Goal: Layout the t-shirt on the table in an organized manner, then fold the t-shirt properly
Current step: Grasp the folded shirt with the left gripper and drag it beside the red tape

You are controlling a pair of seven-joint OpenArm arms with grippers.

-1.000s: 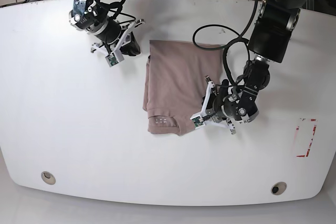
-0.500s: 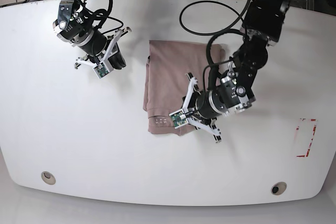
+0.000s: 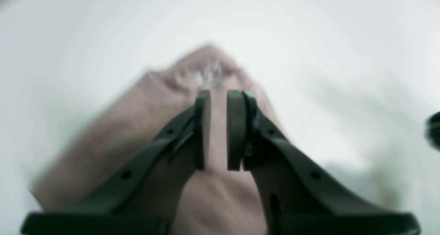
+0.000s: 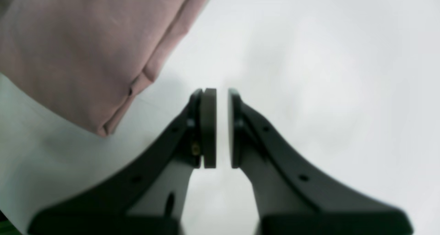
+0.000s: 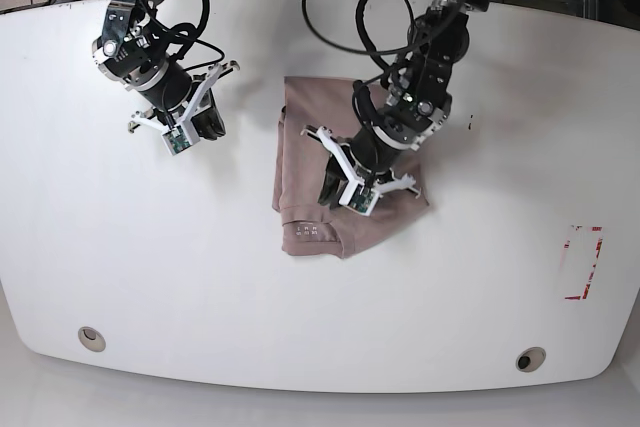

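The t-shirt (image 5: 325,172) was seen lying folded into a narrow, roughly rectangular bundle near the middle of the table (image 5: 480,277), w/ its label end toward the front edge and wrinkles along its left side. Directly over the shirt's right half the left gripper (image 5: 328,190) was positioned, pointing down and toward the front-left; in the left wrist view its fingers (image 3: 202,128) were shown nearly clenched, a narrow slit left betw. the pads, w/ blurred mauve cloth seen behind and below them, and nothing could be made out as pinched in that slit. The right gripper (image 5: 207,127) was found well apart from the shirt, over bare tabletop to the shirt's left in the base view; its fingers (image 4: 208,128) were likewise drawn almost together w/ only white surface visible betw. them, so nothing was grasped. A folded corner of the shirt (image 4: 103,56) was caught at the upper left of the right wrist view. Two grommet holes (image 5: 92,338) were noted near the front edge, and a red-white tape rectangle (image 5: 583,262) at the right.
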